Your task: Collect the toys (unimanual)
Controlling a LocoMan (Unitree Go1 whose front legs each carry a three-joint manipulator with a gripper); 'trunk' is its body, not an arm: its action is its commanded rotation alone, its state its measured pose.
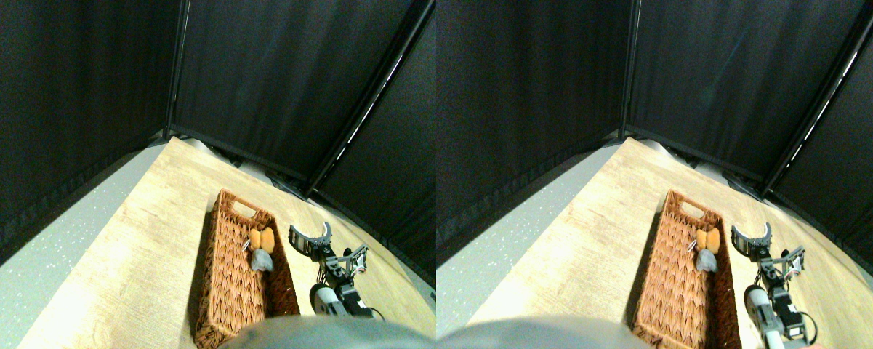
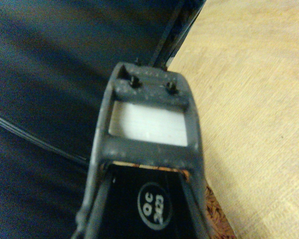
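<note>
Basket [image 1: 222, 291] | orange toy [image 1: 262, 238], grey toy [image 1: 262, 261] inside | jaws [image 1: 311, 238] beside

Dim, wide-angle-warped stereo view with glare on the floor [image 1: 80, 291]; wrist view blurred.

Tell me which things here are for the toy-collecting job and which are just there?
For the job:
orange toy
grey toy
right gripper
wicker basket, which holds both toys

Just there:
wooden floor
black curtains
</note>
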